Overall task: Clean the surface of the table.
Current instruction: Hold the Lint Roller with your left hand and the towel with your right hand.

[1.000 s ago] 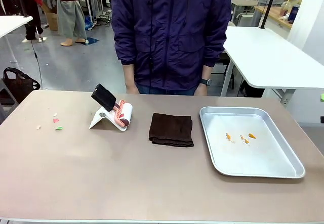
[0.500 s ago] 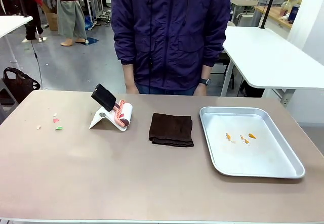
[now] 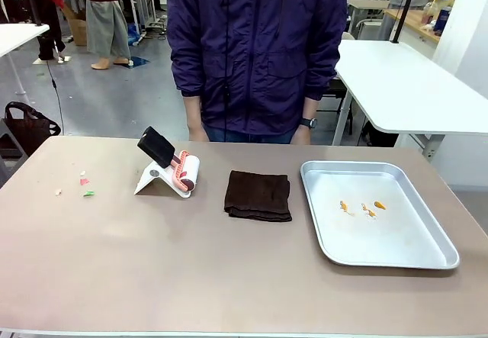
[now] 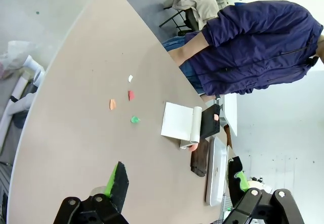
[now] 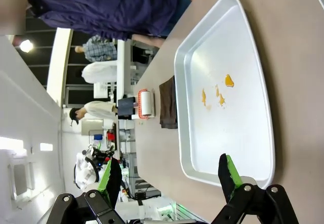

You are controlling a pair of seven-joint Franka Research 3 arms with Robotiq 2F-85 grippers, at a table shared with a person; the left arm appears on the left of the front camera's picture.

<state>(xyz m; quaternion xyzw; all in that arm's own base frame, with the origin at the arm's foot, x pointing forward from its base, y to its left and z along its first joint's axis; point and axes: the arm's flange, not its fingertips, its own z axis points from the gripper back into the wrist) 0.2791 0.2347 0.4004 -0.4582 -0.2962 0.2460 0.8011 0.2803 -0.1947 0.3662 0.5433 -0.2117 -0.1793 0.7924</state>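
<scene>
Brownish-taupe, the table (image 3: 191, 277) spreads before us, paper scraps (image 3: 84, 184) at ten o'clock, a dark cloth (image 3: 258, 194) near centre, a metal tray (image 3: 396, 239) at three; our left gripper (image 4: 178, 181) and right gripper (image 5: 169, 172) both hang agape.

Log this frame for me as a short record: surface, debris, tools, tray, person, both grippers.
surface: wide brownish-taupe table, not yet cleaned
debris: small pink, green and pale scraps near its left end
tools: pink-and-white lint roller on a white stand; folded dark brown cloth to its right
tray: silver metal tray at the right, with small orange sauce-like spots
person: person in a purple jacket, standing at the far side
left gripper: open, holding nothing
right gripper: open, facing the tray, holding nothing
</scene>
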